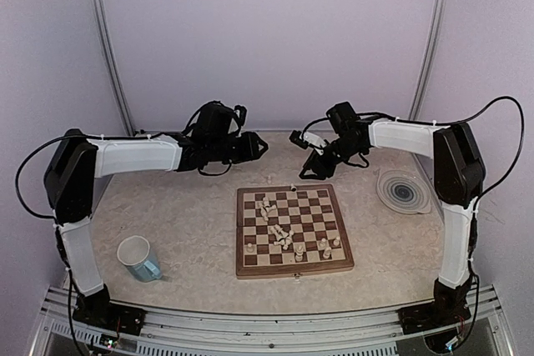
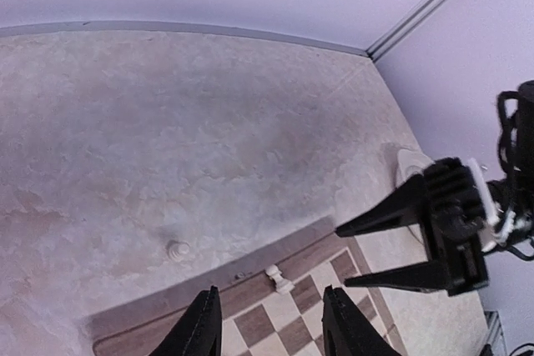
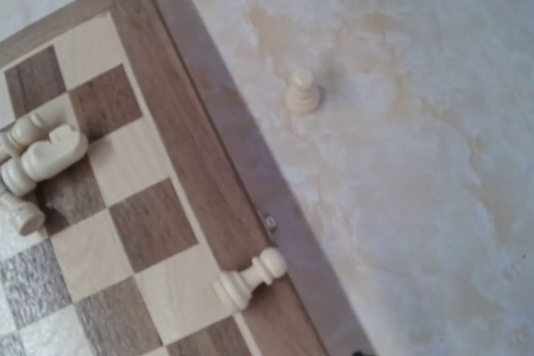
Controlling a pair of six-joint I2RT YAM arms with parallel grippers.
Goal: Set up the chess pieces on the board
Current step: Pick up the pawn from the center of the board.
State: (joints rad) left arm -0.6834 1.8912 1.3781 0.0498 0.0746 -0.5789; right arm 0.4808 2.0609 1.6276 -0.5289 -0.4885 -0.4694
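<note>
Your L tool (image 2: 269,291) and R tool (image 2: 342,257) hung spread, empty, just beyond the chessboard (image 3: 204,147); one pawn (image 3: 302,92) stood upright off-board on the desk (image 3: 417,206).

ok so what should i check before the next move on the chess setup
1. left gripper open and empty: ok
2. right gripper open and empty: ok
3. all chess pieces on the board: not ok, one standing pawn is on the table past its far edge
4. pieces upright: not ok, a fallen pawn lies on the border, a heap lies mid-board
5. piece types in the heap: cannot tell
</note>
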